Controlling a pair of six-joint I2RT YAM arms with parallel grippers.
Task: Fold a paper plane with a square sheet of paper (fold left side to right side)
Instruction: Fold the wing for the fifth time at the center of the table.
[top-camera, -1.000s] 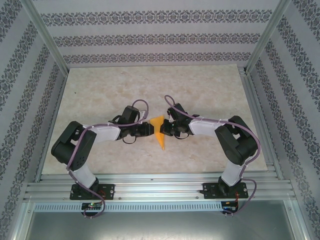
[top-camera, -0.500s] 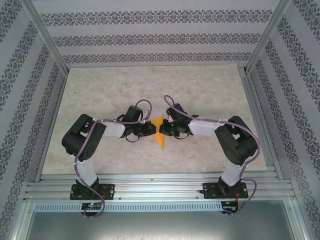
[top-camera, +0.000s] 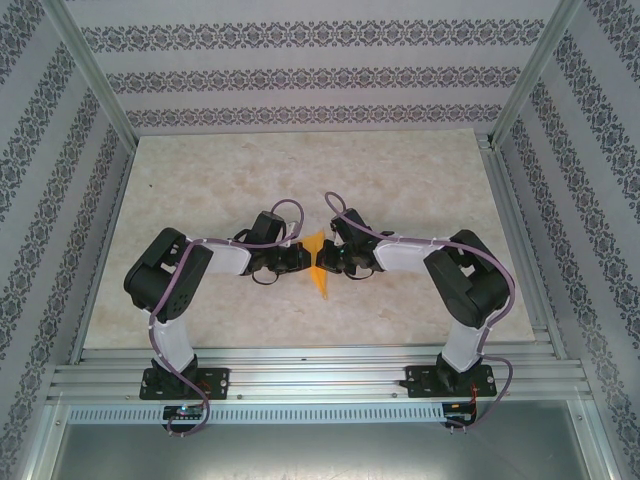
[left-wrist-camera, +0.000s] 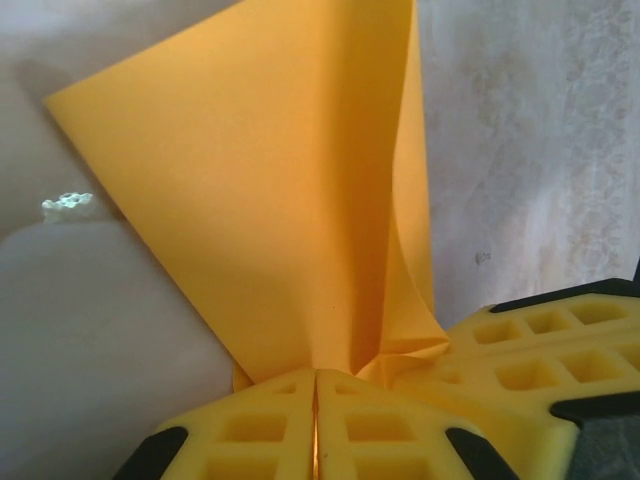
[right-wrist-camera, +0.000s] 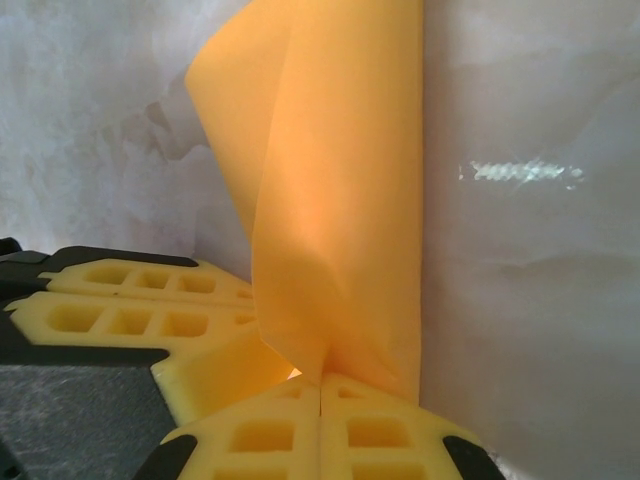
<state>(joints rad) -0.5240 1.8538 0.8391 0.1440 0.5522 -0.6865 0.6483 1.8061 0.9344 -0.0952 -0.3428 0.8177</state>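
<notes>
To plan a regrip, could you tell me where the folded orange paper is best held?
Probably its narrow end, pinched across the faces from either side: the paper is thin folded layers, as left gripper and right gripper clamp it.

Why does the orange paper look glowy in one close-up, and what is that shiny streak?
Right wrist view: light shines through the thin paper, so it glows; the streak is glare on the table. Left wrist view: the paper is sharp, the table behind it blurry. Top view: even light, no strong glare.
</notes>
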